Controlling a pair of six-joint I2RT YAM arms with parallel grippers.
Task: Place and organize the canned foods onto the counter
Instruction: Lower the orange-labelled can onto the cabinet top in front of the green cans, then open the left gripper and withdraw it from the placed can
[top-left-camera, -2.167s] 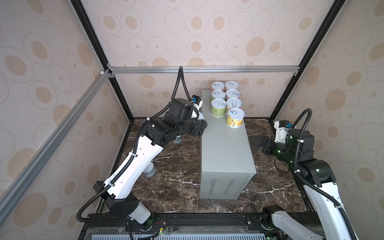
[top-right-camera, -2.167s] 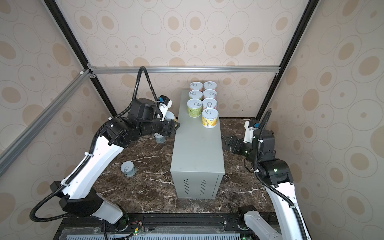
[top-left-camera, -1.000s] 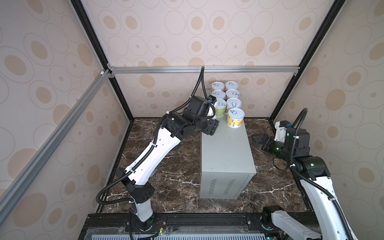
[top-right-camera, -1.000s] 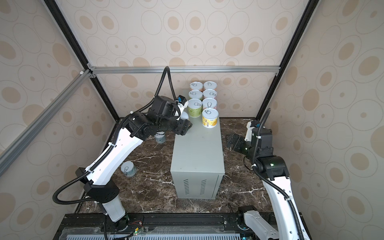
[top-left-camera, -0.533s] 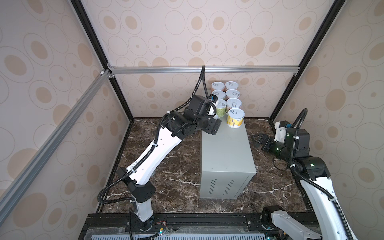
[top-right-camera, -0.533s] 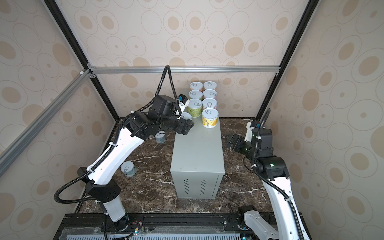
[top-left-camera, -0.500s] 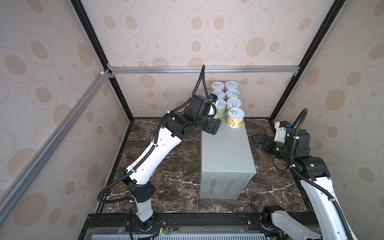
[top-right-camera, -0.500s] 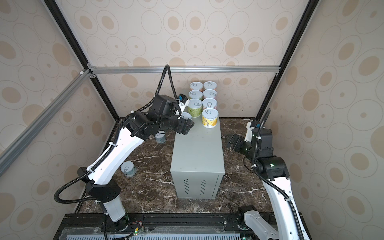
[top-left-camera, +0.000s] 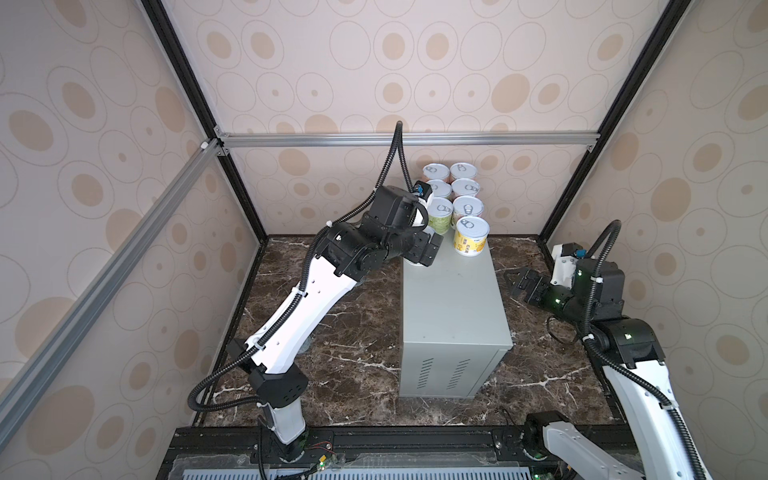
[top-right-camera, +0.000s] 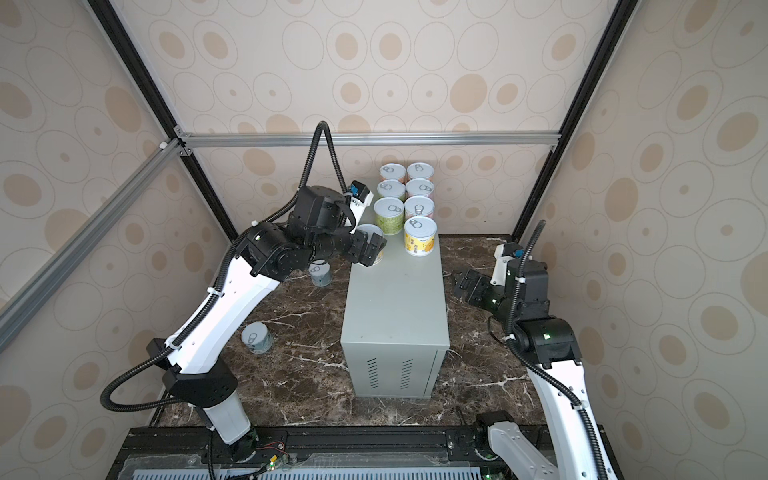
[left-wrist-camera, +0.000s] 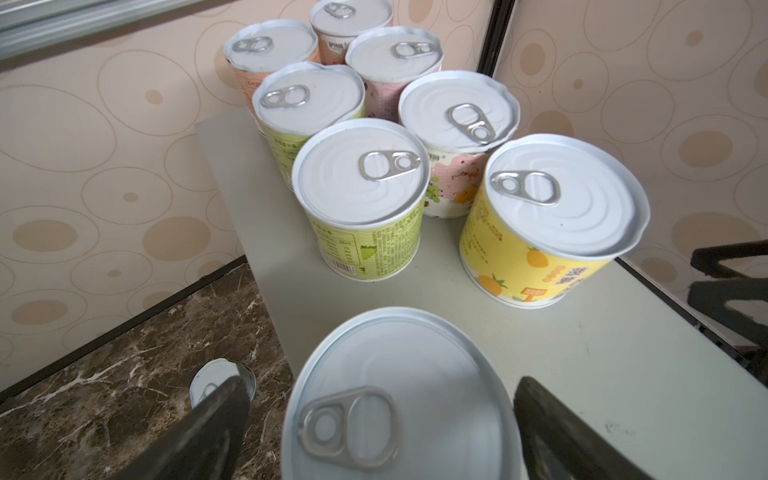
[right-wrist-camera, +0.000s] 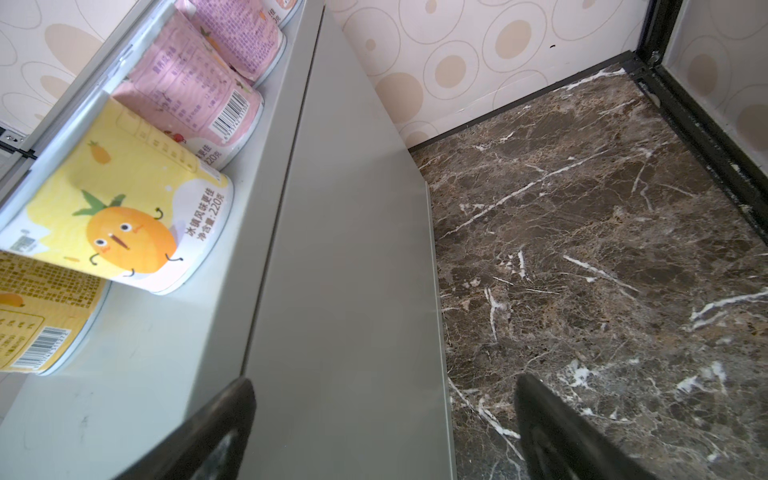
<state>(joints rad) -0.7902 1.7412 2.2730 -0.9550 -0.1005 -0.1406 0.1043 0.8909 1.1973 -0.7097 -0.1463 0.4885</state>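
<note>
The left gripper (left-wrist-camera: 380, 384) is shown with its jaws spread wide. One dark finger (left-wrist-camera: 216, 419) is seen on each side of a can (left-wrist-camera: 399, 399), and a clear gap is seen between the left finger and the can's rim, so nothing is clamped. This can stands upright on the counter (left-wrist-camera: 561, 353), near its left edge, with its silvery pull-tab lid facing up. In the right wrist view its label is seen to be orange-yellow with a barcode.

Just beyond it, a green can (left-wrist-camera: 361, 208) and a yellow can (left-wrist-camera: 552, 232) are placed side by side, the yellow one printed with a cartoon fruit. Behind the yellow one a pink can (left-wrist-camera: 453, 183) is set, and four more cans (top-right-camera: 392, 171) are lined up in two rows to the counter's far end. All of them are upright.

The counter, a tall light-grey metal box, is seen in both top views (top-left-camera: 453, 303) in the middle of a dark marble surface (top-right-camera: 299, 316), with vent slots on its near end face.

Two loose cans (top-right-camera: 257, 336) are left standing on the marble to the counter's left, one partly hidden behind the left arm.

The right gripper (right-wrist-camera: 382, 395) is held near the counter's right side wall. Its jaws are wide apart and nothing is held between them.
</note>
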